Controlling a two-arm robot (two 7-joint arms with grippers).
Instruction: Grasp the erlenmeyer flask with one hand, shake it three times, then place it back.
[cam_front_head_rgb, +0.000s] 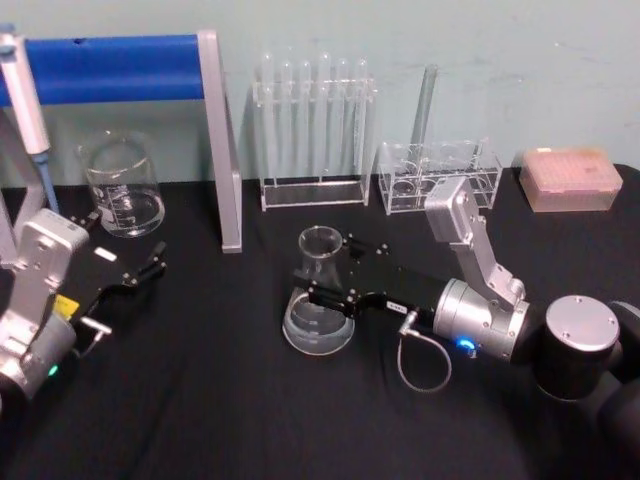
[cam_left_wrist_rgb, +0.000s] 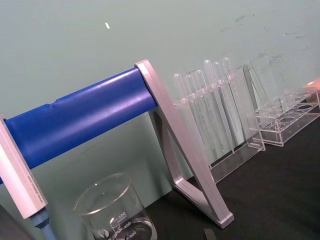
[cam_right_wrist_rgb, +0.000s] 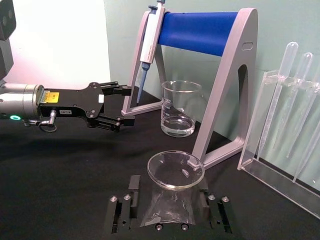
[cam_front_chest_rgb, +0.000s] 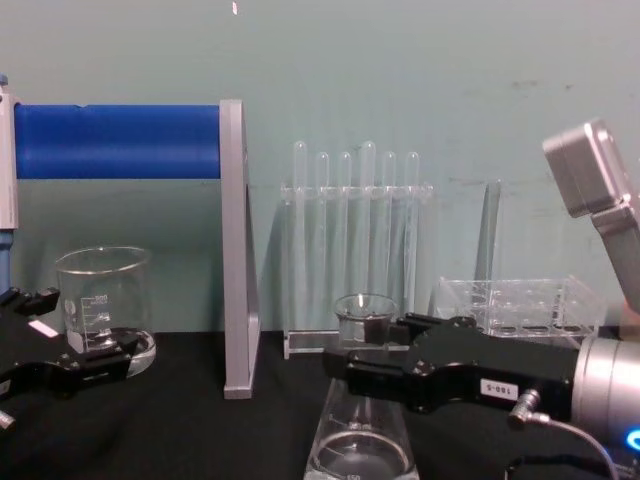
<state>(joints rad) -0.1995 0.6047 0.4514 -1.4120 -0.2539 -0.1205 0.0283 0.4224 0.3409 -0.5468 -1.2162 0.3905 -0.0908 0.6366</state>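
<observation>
Straddling erlenmeyer flask (cam_front_head_rgb: 320, 250) neck: right end effector (cam_front_head_rgb: 326, 270), jaws open either side; flask upright on worktop (cam_front_head_rgb: 200, 400). Left end effector (cam_front_head_rgb: 155, 262) open, 9 o'clock.

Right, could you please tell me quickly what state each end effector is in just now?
Left end effector: open, holding nothing.
Right end effector: around the neck of the erlenmeyer flask; it is not gripping.

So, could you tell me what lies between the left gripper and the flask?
Only bare cloth, in the head view, from the left gripper to the flask; the right gripper is at its neck.
</observation>
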